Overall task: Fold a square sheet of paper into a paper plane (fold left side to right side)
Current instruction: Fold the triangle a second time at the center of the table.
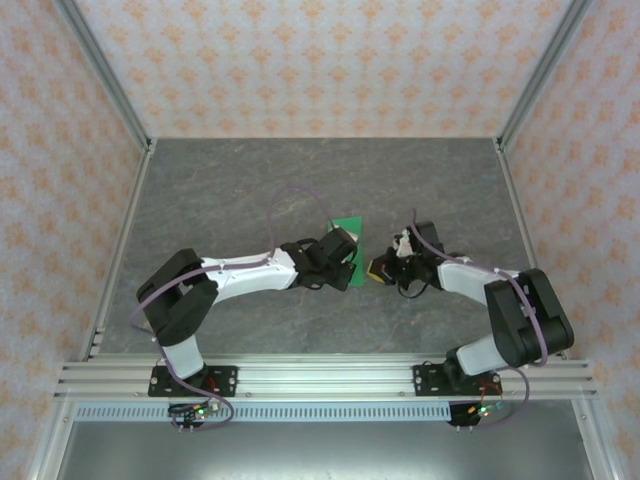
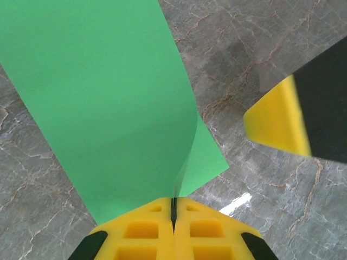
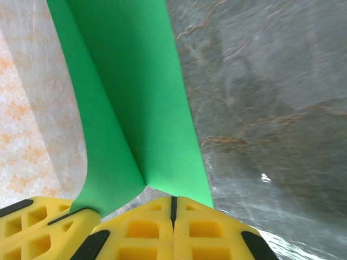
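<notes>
The square sheet of paper (image 1: pixel 352 228) is bright green and lies mid-table, one side lifted into a curved flap (image 2: pixel 108 108). My left gripper (image 2: pixel 173 208) is shut on that flap's near edge, which runs into the seam between the yellow fingers. From above, the left gripper (image 1: pixel 347 268) sits at the sheet's near side. My right gripper (image 1: pixel 378 268) is just to its right. The right gripper (image 3: pixel 173 208) is shut, its tips at the near edge of the flat part of the sheet (image 3: pixel 141 108), and no paper shows between them. One right finger (image 2: pixel 274 122) stands apart from the sheet's corner.
The dark marble table (image 1: pixel 250 190) is walled by patterned panels (image 1: pixel 320 60) and metal posts. A metal rail (image 1: pixel 320 375) runs along the near edge, where both arm bases are bolted. A left finger (image 3: pixel 38 227) crowds the right gripper's left side.
</notes>
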`<state>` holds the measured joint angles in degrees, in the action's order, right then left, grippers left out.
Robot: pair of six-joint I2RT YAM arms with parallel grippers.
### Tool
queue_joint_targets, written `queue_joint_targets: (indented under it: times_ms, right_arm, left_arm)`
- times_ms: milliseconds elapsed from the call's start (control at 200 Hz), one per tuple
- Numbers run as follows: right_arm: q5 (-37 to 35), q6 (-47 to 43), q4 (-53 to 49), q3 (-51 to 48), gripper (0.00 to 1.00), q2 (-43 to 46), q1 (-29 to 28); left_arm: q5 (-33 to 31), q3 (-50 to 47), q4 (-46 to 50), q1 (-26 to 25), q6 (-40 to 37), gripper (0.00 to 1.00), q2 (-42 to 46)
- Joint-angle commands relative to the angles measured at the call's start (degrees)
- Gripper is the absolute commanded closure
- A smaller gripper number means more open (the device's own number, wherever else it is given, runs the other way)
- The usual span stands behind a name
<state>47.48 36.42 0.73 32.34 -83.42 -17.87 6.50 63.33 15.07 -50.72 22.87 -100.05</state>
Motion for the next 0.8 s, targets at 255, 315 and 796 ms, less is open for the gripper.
queue_joint_targets:
  times_ms: [255, 315, 796]
  right_arm:
    - [-0.32, 2.35, 3.81, 1.17, 1.0, -5.38, -2.74]
    - [-0.69, 1.84, 2.64, 1.36, 1.0, -6.25, -2.74]
    - [-7.57, -5.46, -11.21, 4.93, 1.0, -9.3, -3.26]
  left_arm:
    - [3.57, -0.89, 0.83, 2.76, -0.24, 1.0, 2.25]
    - [3.89, -0.76, 1.22, 3.16, -0.54, 1.0, 2.15]
    - [7.47, 3.71, 7.25, 6.79, -5.8, 1.0, -1.84]
